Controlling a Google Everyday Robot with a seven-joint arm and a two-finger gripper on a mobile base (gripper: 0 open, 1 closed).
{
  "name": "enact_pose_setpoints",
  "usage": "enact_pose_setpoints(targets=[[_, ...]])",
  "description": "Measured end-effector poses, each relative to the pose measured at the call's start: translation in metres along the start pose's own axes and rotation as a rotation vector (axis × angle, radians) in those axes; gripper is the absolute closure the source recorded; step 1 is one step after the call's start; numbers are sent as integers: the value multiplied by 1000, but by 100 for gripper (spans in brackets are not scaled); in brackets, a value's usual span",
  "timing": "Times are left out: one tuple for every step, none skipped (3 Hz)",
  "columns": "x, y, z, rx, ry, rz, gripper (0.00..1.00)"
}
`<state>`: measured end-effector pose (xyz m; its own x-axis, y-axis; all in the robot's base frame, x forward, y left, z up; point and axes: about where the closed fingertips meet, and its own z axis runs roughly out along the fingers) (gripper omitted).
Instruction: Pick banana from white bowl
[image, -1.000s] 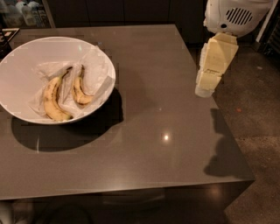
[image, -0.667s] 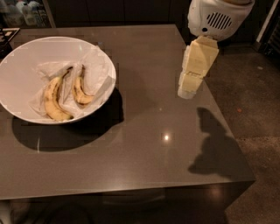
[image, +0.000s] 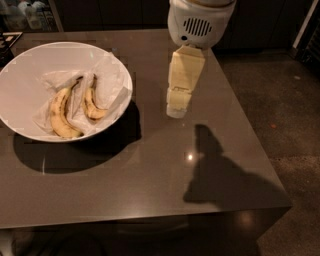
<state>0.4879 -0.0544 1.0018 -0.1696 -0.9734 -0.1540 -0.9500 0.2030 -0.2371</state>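
The white bowl (image: 20, 80) sits on the left of the dark table (image: 150, 170), lined with crumpled white paper. Two bananas lie in it side by side: a longer one (image: 59, 114) on the left and a shorter one (image: 92, 105) on the right. The gripper (image: 177, 111) hangs from the white arm housing (image: 199, 22) at the top centre, pointing down over the table. It is to the right of the bowl, apart from it, and holds nothing that I can see.
The table's right edge (image: 250, 130) drops to a speckled floor (image: 285, 100). The arm's shadow (image: 215, 170) falls on the table front right. Dark cabinets (image: 125, 12) stand behind.
The arm and gripper have moved left across the table, from over its right edge toward the bowl. The bowl and bananas have not moved.
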Motion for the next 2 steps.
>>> enact_pose_setpoints(targets=[[-4, -3, -3, 20, -20, 0, 0], [-29, 10, -1, 20, -53, -11, 0]])
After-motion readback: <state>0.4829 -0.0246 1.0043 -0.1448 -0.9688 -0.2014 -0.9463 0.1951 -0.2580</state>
